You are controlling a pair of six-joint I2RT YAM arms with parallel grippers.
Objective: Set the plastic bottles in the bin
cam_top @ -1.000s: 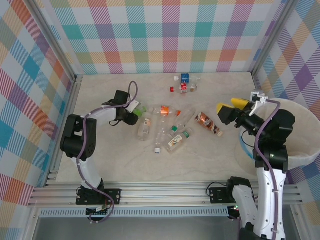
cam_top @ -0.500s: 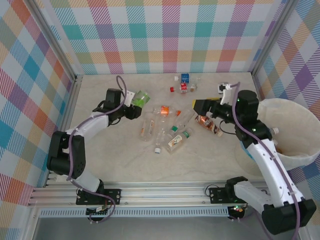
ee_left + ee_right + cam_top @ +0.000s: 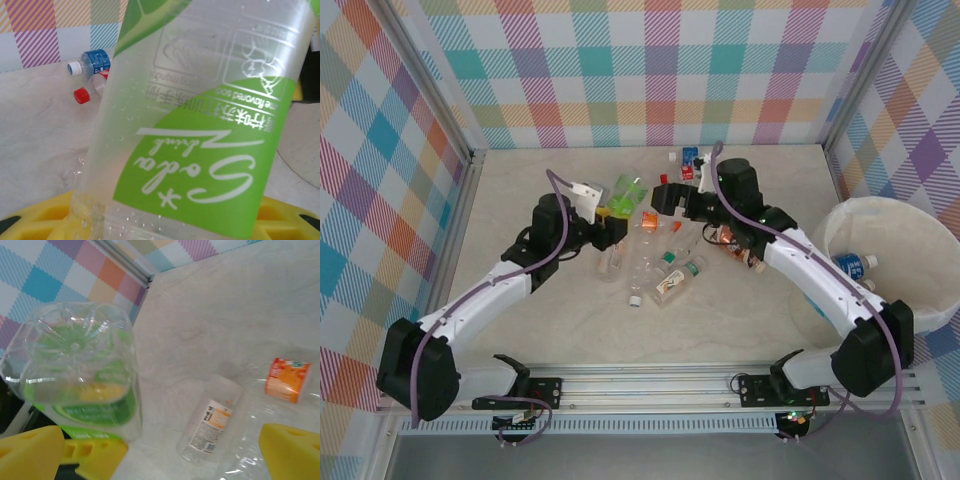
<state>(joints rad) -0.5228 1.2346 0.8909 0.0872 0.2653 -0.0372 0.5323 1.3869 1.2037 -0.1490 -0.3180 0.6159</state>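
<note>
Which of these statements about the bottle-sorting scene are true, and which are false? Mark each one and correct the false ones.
1. The left hand is shut on the green-label bottle. True.
2. The right hand is shut on a bottle. False: it is open and grips nothing.
3. A blue-label bottle lies inside the bin. True.
4. The bin stands on the left side. False: it stands on the right side.
</note>
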